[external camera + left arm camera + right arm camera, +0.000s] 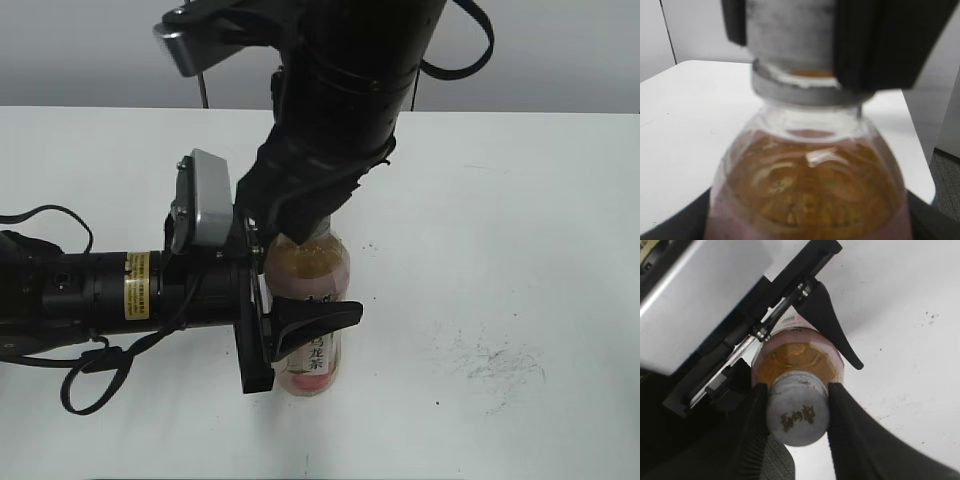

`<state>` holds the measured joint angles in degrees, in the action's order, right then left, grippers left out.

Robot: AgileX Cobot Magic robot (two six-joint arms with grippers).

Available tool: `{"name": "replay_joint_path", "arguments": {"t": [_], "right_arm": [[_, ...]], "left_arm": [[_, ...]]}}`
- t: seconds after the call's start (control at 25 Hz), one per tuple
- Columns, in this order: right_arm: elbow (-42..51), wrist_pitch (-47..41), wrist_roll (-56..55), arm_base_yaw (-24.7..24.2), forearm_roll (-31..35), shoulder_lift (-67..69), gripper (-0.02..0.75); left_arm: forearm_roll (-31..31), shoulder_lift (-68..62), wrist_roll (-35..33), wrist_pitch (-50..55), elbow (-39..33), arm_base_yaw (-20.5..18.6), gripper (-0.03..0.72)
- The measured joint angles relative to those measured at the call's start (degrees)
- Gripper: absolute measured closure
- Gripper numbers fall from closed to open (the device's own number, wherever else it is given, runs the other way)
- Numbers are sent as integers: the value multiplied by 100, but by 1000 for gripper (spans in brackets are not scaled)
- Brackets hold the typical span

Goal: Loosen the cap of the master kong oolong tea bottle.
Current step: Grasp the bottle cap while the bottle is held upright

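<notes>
The cap [798, 414], grey-white with a dark mark on its top, is seated on the neck of the master kong oolong tea bottle [312, 290], which stands upright on the white surface [520, 200], somewhat left of the middle of the exterior view. In the right wrist view the cap is seen from above, flanked closely on both sides by two dark fingers [846, 415] of the right hand [798, 415]; both fingers are pressed against the cap's sides, so this hand is recorded as closed around the cap. In the left wrist view the cap [790, 30] is seen side-on with the grey collar ring below it and dark finger material against its right side; this view is blurred. The bottle's shoulder is filled with amber tea, and the pink label with a white strip of black characters is visible lower down in the exterior view. The left hand [300, 325] reaches in horizontally from the left and is clamped on the bottle's body at label height: one black finger [320, 318] lies across the front of the label, and in the right wrist view the other finger is seen against the bottle's far side. The left hand is therefore noted as partly closed, gripping the bottle. The right arm descends from above over the bottle top in the exterior view, hiding the cap there. Faint dark scuff marks [495, 360] are observed on the surface to the right of the bottle.
</notes>
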<state>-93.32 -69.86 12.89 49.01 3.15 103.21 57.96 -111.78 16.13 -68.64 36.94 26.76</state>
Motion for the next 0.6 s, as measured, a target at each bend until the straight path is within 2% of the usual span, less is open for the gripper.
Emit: {"name": "replay_joint_path", "arguments": {"t": [0.08,0.2,0.6], "right_arm": [[0,0,288,0,-13,0,466],[0,-5,1280,0,-34,0,466],[-39,-45,7523,0,21,-5,466]], "left_arm": [[0,0,5,0,0,0,243],[-6,0,5,2,0,0,243],[21,0,-29,2,0,0,243]]}}
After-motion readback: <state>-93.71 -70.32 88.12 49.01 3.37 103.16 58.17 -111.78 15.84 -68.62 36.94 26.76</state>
